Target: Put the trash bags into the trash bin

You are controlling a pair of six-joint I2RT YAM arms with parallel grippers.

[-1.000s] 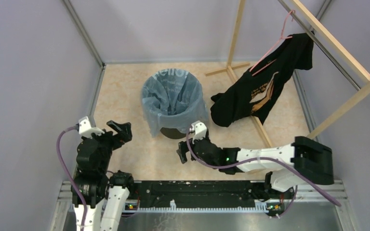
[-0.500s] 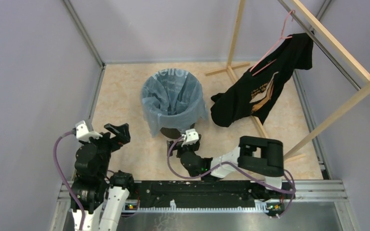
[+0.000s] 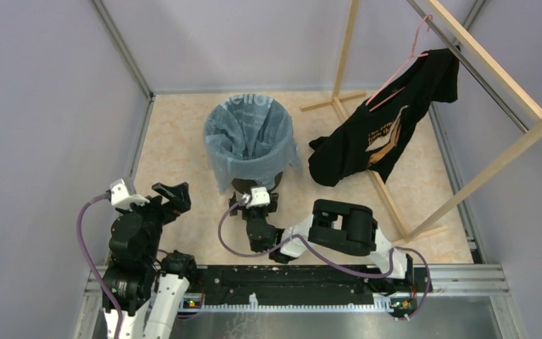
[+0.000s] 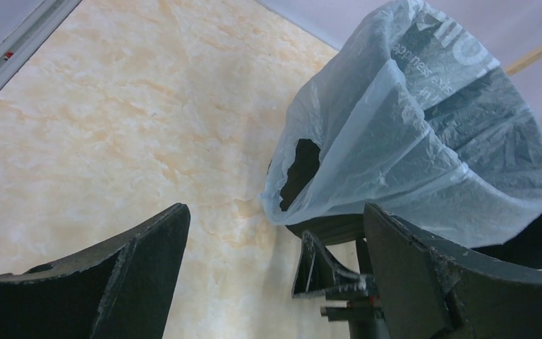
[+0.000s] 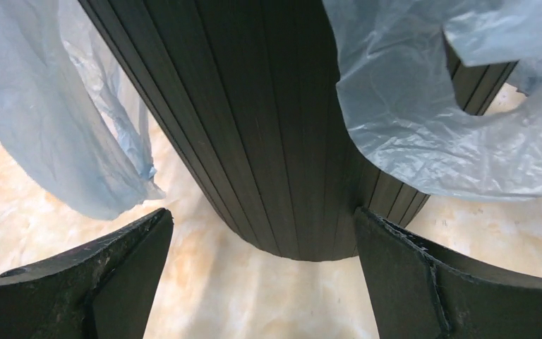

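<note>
Trash bin (image 5: 275,127), round, black, ribbed plastic, stands on the beige marbled table (image 3: 176,134), the pale blue plastic trash bag (image 3: 250,138) folded over its rim as lining. The right gripper (image 3: 254,202) hovers at its base, jaws wide, empty, pushing it back across the table; the left gripper (image 3: 172,196) waits apart, equally wide, empty.

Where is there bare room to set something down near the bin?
Free: the tabletop between the trash bin and the left wall, ahead of the left gripper, and the strip behind the bin. Crowded: right of it, under the shirt and rack; the right gripper sits at its base.
</note>
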